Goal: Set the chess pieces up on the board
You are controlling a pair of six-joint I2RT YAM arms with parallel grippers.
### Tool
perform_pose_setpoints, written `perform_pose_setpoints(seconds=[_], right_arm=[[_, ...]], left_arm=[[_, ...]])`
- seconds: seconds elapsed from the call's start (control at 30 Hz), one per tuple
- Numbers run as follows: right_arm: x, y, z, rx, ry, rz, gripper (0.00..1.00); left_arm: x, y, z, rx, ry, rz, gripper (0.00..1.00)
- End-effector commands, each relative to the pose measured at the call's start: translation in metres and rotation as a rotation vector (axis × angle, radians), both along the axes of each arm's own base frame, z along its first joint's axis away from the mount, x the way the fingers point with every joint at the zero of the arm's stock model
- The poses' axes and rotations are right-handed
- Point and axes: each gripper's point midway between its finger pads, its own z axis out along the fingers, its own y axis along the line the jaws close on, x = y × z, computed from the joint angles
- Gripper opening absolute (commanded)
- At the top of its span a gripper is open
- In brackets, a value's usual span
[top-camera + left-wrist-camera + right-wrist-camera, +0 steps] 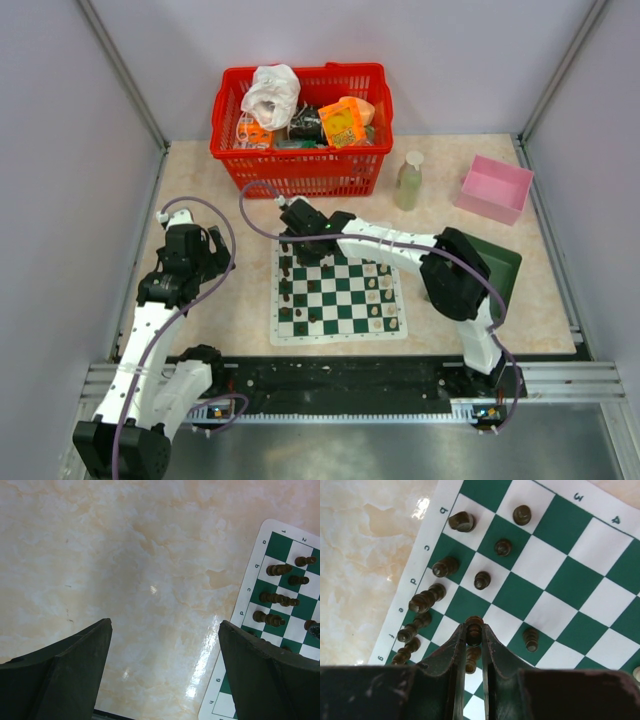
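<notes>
The green and white board (335, 338) lies at the table's middle. Dark brown pieces (288, 290) stand in its left columns and cream pieces (380, 296) in its right columns. My right gripper (300, 238) reaches over the board's far left corner. In the right wrist view it (474, 629) is shut on a dark brown piece (474, 622), just above the board (570, 545), among several other dark pieces (481, 580). My left gripper (192, 250) is open and empty (165, 625) over bare table left of the board (260, 540), whose dark pieces (278, 570) show there.
A red basket (300, 165) full of items stands at the back. A pale bottle (408, 180) and a pink box (493, 187) are at the back right. A dark green box (503, 262) lies right of the board, under the right arm.
</notes>
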Motion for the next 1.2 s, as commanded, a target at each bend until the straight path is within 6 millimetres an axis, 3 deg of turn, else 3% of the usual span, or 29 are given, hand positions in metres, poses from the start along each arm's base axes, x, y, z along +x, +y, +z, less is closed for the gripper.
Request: perform_pose_setpoints(seconds=[0.0, 0.33, 1.17], right_arm=[[-0.013, 0.016, 0.005, 0.029, 0.003, 0.032, 0.13], [-0.015, 0.021, -0.013, 0.009, 0.024, 0.034, 0.13], [-0.016, 0.032, -0.035, 0.007, 0.055, 0.041, 0.14]], left_arm=[[0.005, 0.001, 0.008, 0.003, -0.044, 0.003, 0.93], [0.005, 0.003, 0.009, 0.011, -0.048, 0.014, 0.93], [-0.001, 0.016, 0.016, 0.045, -0.07, 0.088, 0.93]])
